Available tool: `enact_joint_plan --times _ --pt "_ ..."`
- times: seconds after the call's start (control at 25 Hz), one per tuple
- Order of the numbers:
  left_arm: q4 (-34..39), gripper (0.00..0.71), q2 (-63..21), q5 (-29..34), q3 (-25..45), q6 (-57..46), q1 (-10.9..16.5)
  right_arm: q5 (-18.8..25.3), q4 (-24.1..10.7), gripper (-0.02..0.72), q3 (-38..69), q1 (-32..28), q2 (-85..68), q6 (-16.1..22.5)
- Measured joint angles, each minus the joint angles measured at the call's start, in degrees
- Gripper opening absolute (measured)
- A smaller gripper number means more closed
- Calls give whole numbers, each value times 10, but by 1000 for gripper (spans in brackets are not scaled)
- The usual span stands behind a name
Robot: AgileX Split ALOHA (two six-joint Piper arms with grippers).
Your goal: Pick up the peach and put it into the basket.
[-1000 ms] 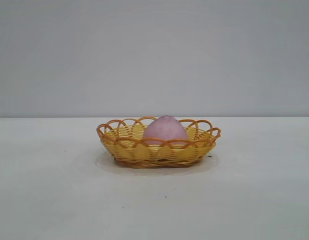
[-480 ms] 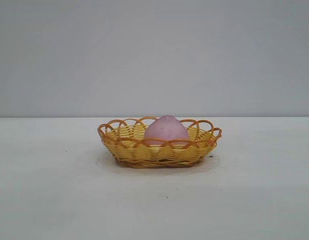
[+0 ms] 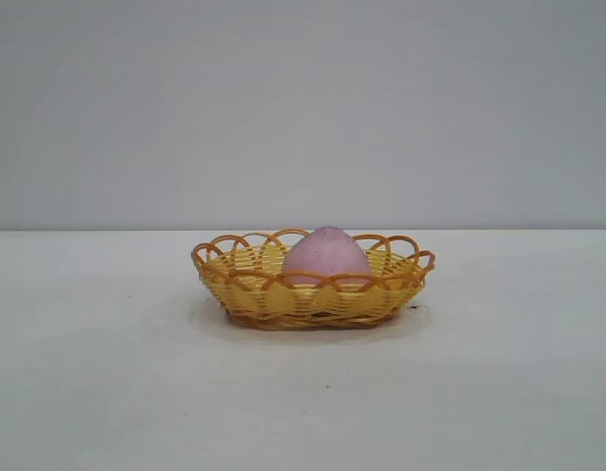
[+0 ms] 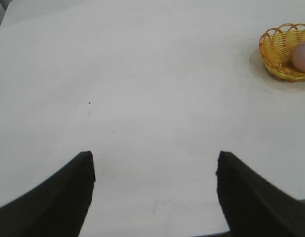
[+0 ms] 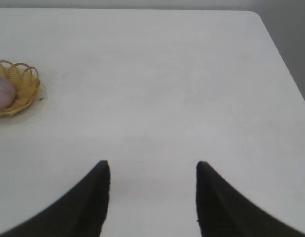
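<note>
A pale surface (image 3: 107, 392) runs back to a plain grey wall. Near the middle of it sits a shallow oval basket (image 3: 313, 299) of yellow wicker with an orange-brown looped rim. The peach (image 3: 326, 257), a dull pink rounded lump with a slightly pointed top, rests inside the basket, its upper half rising above the rim and nothing touching it. Neither arm appears in the outside view. From the left wrist, the left pincer (image 4: 155, 165) hangs over bare surface with its two dark fingers spread wide and nothing between them; the basket and peach lie well apart from it, off to its right side. From the right wrist, the right pincer (image 5: 152, 170) is likewise over bare surface, its fingers parted a little less widely and holding nothing, with the basket well away to its left. Judging by how things lie, the placing step looks complete: the fruit is already in the basket. The next move seems to call only for both arms to rest clear of the basket.
</note>
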Motion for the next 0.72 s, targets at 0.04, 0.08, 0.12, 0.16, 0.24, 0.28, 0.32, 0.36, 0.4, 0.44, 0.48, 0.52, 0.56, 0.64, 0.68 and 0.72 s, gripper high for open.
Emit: enact_joint_plan --times 0.04,0.08,0.12,0.16,0.24,0.28,0.32,0.36,0.4,0.44,0.48,0.52,0.56,0.64,0.68,0.72 --pt "0 461 0 0 0 0 0 -1 0 374 0 0 0 1" --pt "0 461 0 0 0 0 0 -1 0 374 0 0 0 1" --pt "0 461 0 0 0 0 0 -1 0 374 0 1 0 1" --pt "0 461 0 0 0 0 0 -1 0 374 0 3 0 1" --pt "0 461 0 0 0 0 0 -1 0 374 0 4 0 1" --pt "0 461 0 0 0 0 0 -1 0 374 0 4 0 1" --pt "0 461 0 0 0 0 0 -1 0 374 0 4 0 1" --pt "0 461 0 0 0 0 0 -1 0 374 0 4 0 1" --pt "0 461 0 0 0 0 0 -1 0 374 0 5 0 1" --pt "0 461 0 0 0 0 0 -2 2 374 0 5 0 1" --pt "0 461 0 0 0 0 0 -2 5 374 0 5 0 1" --pt "0 461 0 0 0 0 0 -2 11 374 0 6 0 1" --pt "0 461 0 0 0 0 0 -2 20 374 0 6 0 1" --pt "0 461 0 0 0 0 0 -2 43 374 0 7 0 1" --pt "0 461 0 0 0 0 0 -2 57 374 0 8 0 1" --pt "0 461 0 0 0 0 0 -2 68 374 0 8 0 1"
